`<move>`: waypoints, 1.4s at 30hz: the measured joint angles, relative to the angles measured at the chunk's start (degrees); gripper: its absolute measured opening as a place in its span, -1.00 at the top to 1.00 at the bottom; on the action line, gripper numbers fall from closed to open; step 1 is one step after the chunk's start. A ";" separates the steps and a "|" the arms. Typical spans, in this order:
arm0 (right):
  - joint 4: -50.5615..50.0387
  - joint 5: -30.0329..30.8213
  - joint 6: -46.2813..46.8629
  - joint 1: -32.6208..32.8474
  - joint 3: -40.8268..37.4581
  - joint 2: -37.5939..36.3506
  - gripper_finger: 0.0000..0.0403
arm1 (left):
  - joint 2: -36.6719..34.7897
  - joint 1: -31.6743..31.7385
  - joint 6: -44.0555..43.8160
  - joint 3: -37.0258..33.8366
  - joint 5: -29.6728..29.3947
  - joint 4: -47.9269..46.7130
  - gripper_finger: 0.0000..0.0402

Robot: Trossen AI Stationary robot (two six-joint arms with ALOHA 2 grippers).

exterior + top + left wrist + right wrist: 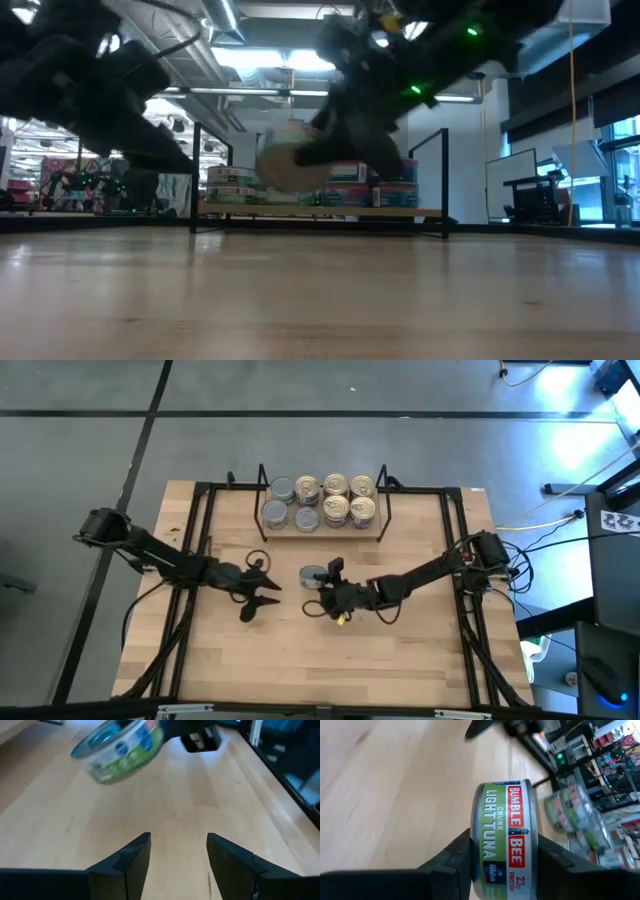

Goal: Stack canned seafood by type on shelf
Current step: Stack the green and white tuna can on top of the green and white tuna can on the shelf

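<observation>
While the right gripper [322, 592] clamps a silver-topped tuna can [313, 575] mid-table, high view shows the shelf [322, 527] nearly full. Low view: can [290, 162] lifted clear, stacked cans [362, 188] behind. Left wrist: left gripper [178, 851] released, idle. Right wrist: rigid, slick tin [506, 840], pinched across flat faces.

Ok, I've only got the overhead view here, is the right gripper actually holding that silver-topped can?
Observer: Yes. Its wrist view shows the right gripper clamped on the tuna can, a finger on each side.
Operator: Any label?
Observer: It reads Bumble Bee chunk light tuna.
Operator: Is it off the table?
Observer: Yes, the low view shows it clear above the tabletop, in front of the shelf.
</observation>
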 joint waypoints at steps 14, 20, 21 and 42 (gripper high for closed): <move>-1.30 -0.41 -5.09 -11.22 10.85 1.29 0.28 | -3.96 -2.79 -1.92 -6.37 -8.15 3.20 0.05; -1.26 -0.65 -7.85 -17.73 14.65 5.20 0.28 | -3.96 -2.79 -2.59 -6.35 -8.21 2.82 0.05; -1.34 -0.96 -7.87 -18.72 14.95 5.89 0.28 | -3.96 -2.76 -2.65 -6.35 -8.21 2.78 0.05; -2.40 -7.00 -1.95 -25.55 15.55 9.50 -0.21 | -3.96 -2.76 -6.05 -6.31 -8.22 -0.22 0.05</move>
